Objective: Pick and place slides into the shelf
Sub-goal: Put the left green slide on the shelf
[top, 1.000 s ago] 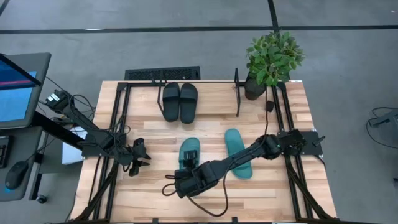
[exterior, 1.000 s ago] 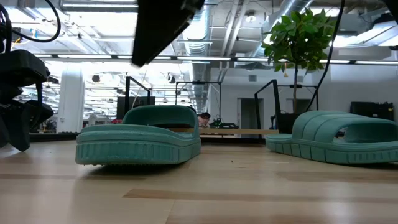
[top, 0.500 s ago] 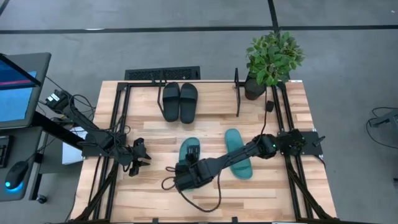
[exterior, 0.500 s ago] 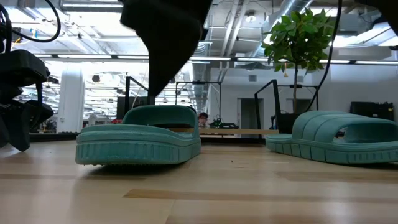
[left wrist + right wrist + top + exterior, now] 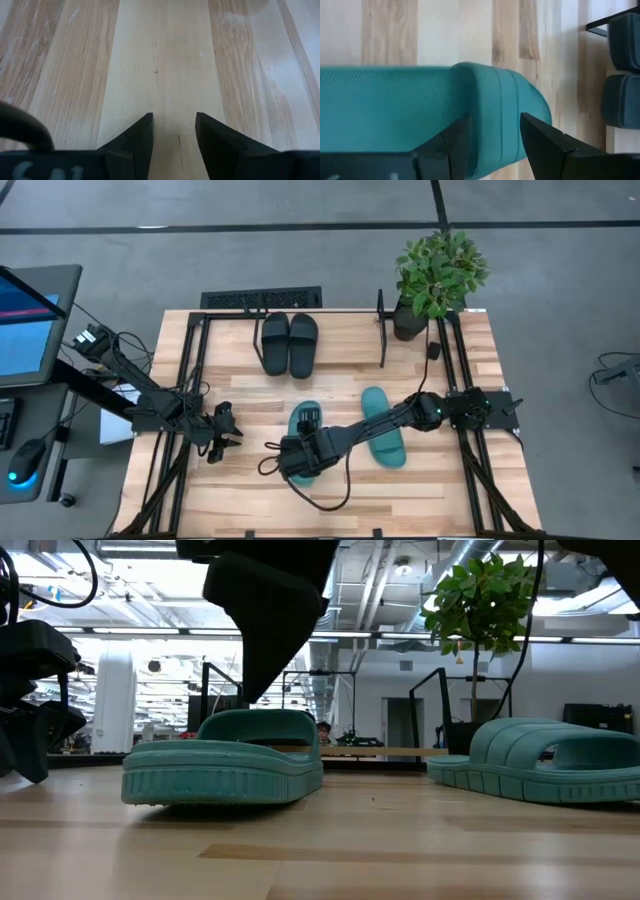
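Two teal slides lie sole-down on the wooden table: the left one point(image 5: 305, 423) point(image 5: 225, 765) and the right one point(image 5: 383, 428) point(image 5: 545, 770). My right gripper point(image 5: 303, 446) point(image 5: 495, 122) hangs open just above the left teal slide's strap point(image 5: 495, 105), a finger on either side of it, apart from it in the low view. Two black slides point(image 5: 290, 343) lie side by side between the end frames of the shelf point(image 5: 381, 330) at the far middle. My left gripper point(image 5: 228, 430) point(image 5: 174, 120) waits open over bare wood at the left.
A potted plant point(image 5: 437, 275) stands at the far right corner, just beyond the shelf's right end frame. A keyboard point(image 5: 261, 298) lies beyond the far edge. Black arm-mount frames point(image 5: 185, 380) run along the table's left and right sides. Bare wood lies in front of the teal slides.
My right gripper has moved toward the far edge and down, tipping more steeply, and has come over the left teal slide's strap. Both teal slides have stayed where they were.
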### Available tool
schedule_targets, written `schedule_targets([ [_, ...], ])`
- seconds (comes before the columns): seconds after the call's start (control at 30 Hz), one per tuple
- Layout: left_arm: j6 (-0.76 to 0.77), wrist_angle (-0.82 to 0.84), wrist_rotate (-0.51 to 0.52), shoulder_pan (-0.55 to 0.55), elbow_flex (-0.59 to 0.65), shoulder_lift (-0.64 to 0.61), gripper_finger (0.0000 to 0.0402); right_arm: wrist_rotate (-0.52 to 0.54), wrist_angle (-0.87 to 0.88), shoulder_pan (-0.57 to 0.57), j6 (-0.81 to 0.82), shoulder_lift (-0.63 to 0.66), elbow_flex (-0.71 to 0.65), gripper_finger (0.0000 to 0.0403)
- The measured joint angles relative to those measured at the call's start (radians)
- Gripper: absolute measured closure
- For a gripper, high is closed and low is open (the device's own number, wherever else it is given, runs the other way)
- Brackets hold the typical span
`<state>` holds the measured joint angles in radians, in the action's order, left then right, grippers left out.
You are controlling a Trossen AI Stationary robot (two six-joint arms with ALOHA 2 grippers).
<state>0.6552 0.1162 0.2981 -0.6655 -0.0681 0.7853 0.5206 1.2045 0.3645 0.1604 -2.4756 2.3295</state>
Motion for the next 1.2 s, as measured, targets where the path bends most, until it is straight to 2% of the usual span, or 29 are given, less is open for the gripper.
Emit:
schedule_targets([
  [0.33,0.0,0.0,0.0,0.0,0.0,0.0,0.0267,-0.01,0.017,-0.001,-0.012,0.0,0.0,0.0242],
  [0.6,0.0,0.0,0.0,0.0,0.0,0.0,0.0267,-0.08,0.022,-0.022,-0.017,0.0,0.0,0.0242],
  [1.2,0.0,0.0,0.0,0.0,0.0,0.0,0.0267,-0.124,0.026,-0.046,-0.136,0.0,0.0,0.0242],
])
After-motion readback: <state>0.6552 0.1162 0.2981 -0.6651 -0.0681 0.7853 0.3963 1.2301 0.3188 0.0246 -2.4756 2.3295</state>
